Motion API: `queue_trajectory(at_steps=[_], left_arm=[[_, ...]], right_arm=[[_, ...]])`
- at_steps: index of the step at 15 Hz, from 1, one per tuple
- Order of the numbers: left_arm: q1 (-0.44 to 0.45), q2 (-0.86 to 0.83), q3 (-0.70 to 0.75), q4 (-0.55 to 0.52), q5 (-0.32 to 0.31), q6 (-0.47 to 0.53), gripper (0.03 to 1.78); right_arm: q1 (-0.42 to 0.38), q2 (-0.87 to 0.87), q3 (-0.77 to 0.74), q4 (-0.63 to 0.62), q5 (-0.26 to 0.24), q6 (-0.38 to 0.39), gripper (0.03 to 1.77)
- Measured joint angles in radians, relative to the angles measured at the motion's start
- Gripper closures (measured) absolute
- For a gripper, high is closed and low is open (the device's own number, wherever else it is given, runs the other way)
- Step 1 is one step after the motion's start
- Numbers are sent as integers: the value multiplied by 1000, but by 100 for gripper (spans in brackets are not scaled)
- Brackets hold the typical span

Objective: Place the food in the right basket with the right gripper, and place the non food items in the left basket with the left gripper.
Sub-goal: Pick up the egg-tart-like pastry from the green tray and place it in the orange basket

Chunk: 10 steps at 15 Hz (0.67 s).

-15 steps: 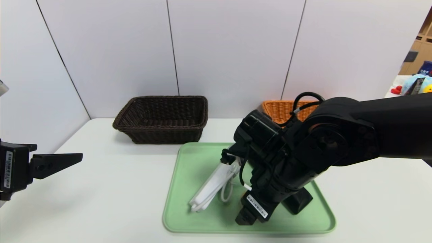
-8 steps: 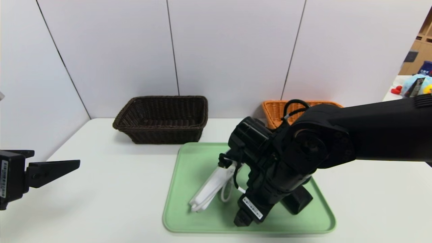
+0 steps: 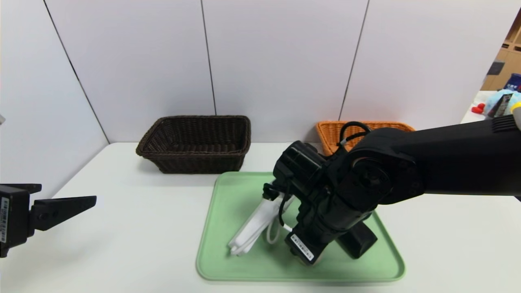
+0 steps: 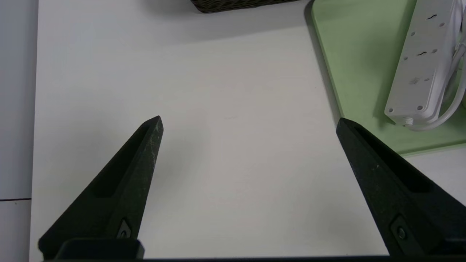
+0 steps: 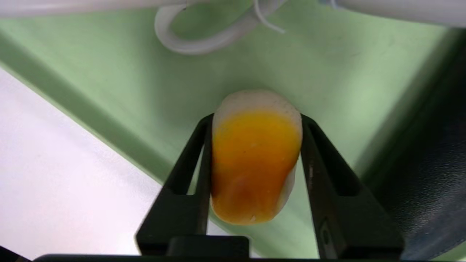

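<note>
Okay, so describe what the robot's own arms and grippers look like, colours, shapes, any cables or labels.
Both arms are matte black. The right arm has thick rounded joint housings, a looping black cable at the elbow and a thin white-tipped wire near the wrist; a white printed label sits above the right gripper. The left gripper has long tapered wedge fingers with recessed slots, and a white barcode label on its body.

The green tray [image 3: 228,260] looks like smooth matt plastic with a soft sheen. The power strip [image 4: 418,62] and its cable [image 5: 204,40] are smooth white plastic, faintly glossy. The dark brown basket [image 3: 195,142] and the orange basket [image 3: 331,132] are rough woven wicker. The yellow-orange food piece [image 5: 255,160] has a smooth, slightly waxy skin. The left gripper [image 4: 247,123] fingers [image 4: 145,153] are matt black plastic, finely scuffed. The white table [image 3: 134,228] is smooth and matt.
</note>
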Motion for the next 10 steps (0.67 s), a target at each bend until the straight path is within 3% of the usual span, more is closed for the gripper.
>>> queue_trajectory(at_steps=[1,2,10], left_arm=[[0,0,1,-1,-1,0,12],[-3,0,1,-2,-1,0,12],[-12,-1,0,-2,-1,0,12]], right_arm=[[0,-2,0,-2,-1,-1,159],[0,-4,0,-3,-2,-1,173],[9,-31,35,2,3,6,173]])
